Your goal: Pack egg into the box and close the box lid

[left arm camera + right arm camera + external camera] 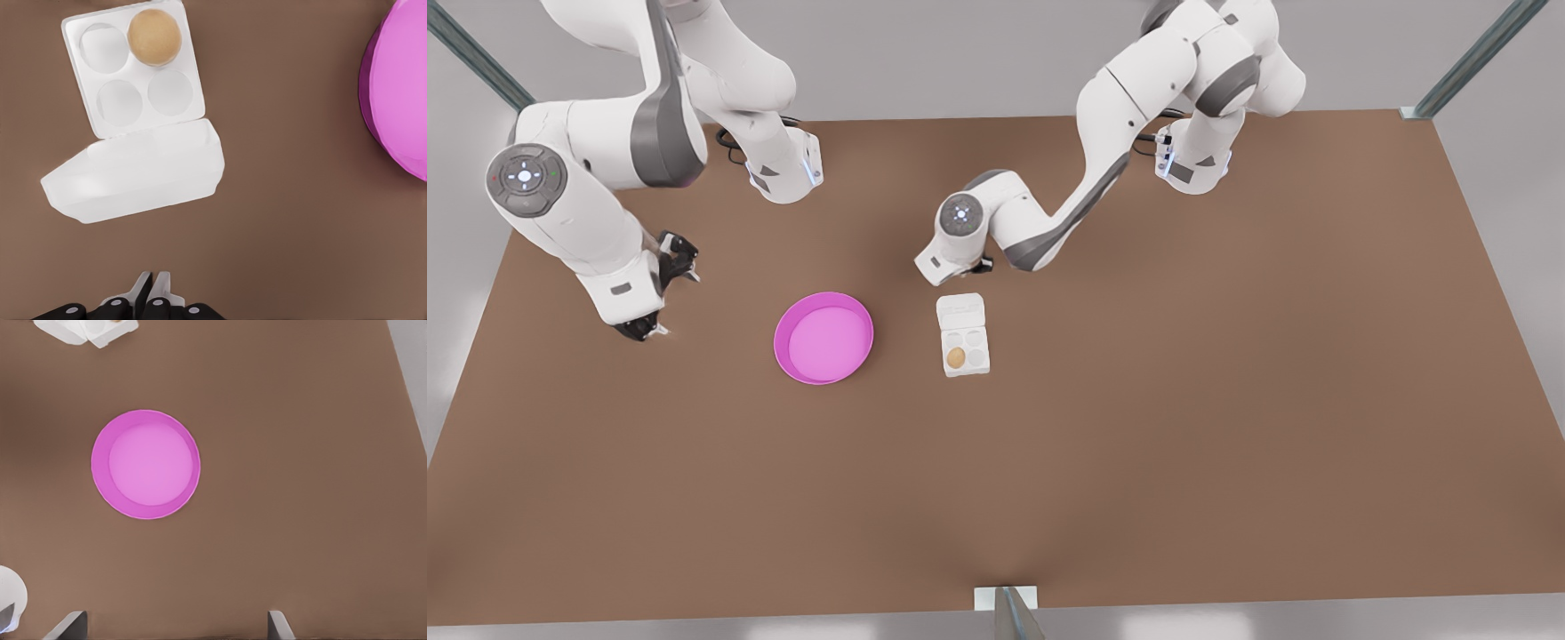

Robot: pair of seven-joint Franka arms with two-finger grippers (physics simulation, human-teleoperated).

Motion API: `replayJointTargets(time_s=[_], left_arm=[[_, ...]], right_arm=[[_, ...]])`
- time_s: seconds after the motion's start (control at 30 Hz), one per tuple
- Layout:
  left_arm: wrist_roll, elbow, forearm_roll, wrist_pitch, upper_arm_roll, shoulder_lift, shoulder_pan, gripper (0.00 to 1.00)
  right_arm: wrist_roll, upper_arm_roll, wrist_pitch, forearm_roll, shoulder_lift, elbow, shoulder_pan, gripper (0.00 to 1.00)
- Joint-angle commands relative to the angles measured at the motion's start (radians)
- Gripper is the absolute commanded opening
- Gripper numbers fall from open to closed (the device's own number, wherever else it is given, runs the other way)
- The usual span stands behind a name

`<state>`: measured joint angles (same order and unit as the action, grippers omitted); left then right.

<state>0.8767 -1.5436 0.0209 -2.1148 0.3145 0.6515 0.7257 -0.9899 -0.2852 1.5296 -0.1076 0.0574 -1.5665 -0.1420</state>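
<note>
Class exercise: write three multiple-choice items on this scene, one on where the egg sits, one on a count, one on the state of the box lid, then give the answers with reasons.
1. Where is the egg?
A. On the pink plate
B. In a cup of the box
C. On the bare table

2. How many cups of the box have no egg?
A. One
B. Two
C. Three

3. What is the state of the box lid?
A. Open
C. Shut over the cups
B. Detached, lying on the plate

Answers:
1 B, the egg fills one cup, and the pink plate holds nothing.
2 C, the left wrist view shows four cups, one with the egg.
3 A, the lid stands off the tray, so the cups show.
</note>
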Motion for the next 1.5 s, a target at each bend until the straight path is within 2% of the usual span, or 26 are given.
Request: replayJointTargets(time_s=[0.0, 0.23, 0.97, 1.17, 1.47], left_arm=[[0.435, -0.016, -0.018, -0.116, 0.0, -0.001, -0.005, 0.25], [0.489, -0.036, -0.013, -0.12, 0.0, -0.001, -0.015, 0.24], [0.246, -0.029, -0.024, -0.159, 0.0, 0.037, -0.045, 0.24], [0.246, 0.002, -0.025, -0.159, -0.002, 0.048, -0.054, 0.24], [0.246, 0.171, -0.067, -0.166, -0.005, 0.143, -0.069, 0.24]], right_arm=[[1.039, 0.0, -0.074, -0.001, 0.005, -0.001, -0.011, 1.0], [1.033, 0.001, -0.072, 0.011, 0.024, -0.004, -0.013, 1.0], [1.01, 0.005, -0.056, 0.034, 0.067, -0.009, -0.034, 1.0], [0.988, 0.005, -0.055, 0.04, 0.076, -0.009, -0.054, 1.0], [0.97, 0.005, -0.054, 0.049, 0.093, -0.009, -0.077, 1.0]])
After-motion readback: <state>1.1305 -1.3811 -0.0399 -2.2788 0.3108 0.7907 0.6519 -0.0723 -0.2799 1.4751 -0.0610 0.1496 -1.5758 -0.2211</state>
